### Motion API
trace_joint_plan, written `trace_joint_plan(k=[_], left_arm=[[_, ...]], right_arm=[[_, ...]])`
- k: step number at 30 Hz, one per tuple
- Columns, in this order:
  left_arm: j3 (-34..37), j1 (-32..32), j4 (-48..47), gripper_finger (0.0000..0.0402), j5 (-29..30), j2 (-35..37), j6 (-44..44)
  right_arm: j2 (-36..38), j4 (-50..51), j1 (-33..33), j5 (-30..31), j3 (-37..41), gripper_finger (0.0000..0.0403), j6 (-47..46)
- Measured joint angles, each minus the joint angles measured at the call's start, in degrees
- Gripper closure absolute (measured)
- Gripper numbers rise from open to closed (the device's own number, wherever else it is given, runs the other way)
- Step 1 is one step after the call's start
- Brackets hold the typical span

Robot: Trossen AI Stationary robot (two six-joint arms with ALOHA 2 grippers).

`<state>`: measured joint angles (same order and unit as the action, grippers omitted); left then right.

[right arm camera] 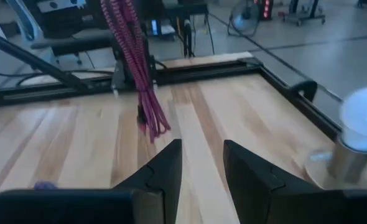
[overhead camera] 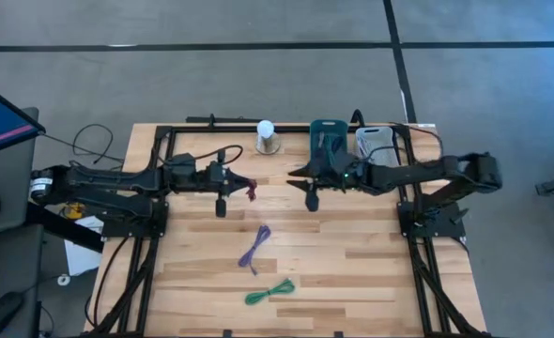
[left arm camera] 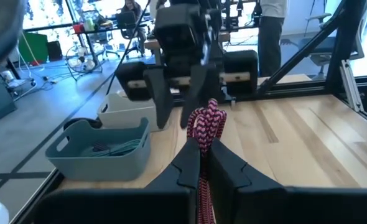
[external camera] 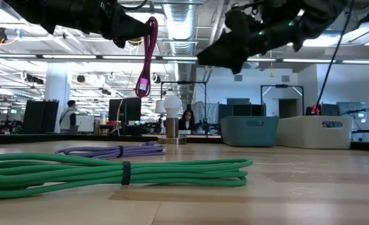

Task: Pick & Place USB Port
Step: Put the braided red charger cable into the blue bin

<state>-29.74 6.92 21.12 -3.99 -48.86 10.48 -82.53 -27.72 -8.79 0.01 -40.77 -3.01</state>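
Observation:
A magenta braided cable bundle hangs in the air above the table's middle, held by my left gripper, which is shut on it. In the left wrist view the bundle sticks out past the shut fingers. My right gripper is open and faces the bundle from the table's right, a short gap away; its own view shows the bundle hanging ahead of the open fingers. A purple cable and a green cable lie coiled on the table nearer the front edge. My left gripper pinches the magenta bundle between its two fingers, coming level from the table's left. Several strands are bunched in the hold. The bundle is lifted clear of the table, and its looped length hangs slack below the fingers.
A teal bin with cables inside and a white bin stand at the far right edge. A white bulb on a small stand is at the far edge. Black frame rails border the table.

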Motion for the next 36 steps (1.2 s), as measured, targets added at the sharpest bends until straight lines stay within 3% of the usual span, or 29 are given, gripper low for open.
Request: trace_joint_plan(k=[8,25,30,36], left_arm=[[0.00,0.00,-0.02,0.0392,0.02,0.02,0.00],[0.00,-0.06,-0.07,0.0391,0.04,0.04,-0.15],[0.00,-0.04,-0.16,0.0392,0.04,0.04,-0.17],[0.00,-0.07,-0.26,0.0392,-0.09,0.07,-0.20]], right_arm=[[-11.50,-11.14,2.54,-0.15,-4.12,0.0289,-1.33],[-25.07,-11.30,5.39,0.00,-18.27,0.0224,0.26],[-26.36,-11.58,5.28,0.30,-20.30,0.0254,0.84],[-26.29,-11.53,5.24,0.53,-20.59,0.0345,2.10]])
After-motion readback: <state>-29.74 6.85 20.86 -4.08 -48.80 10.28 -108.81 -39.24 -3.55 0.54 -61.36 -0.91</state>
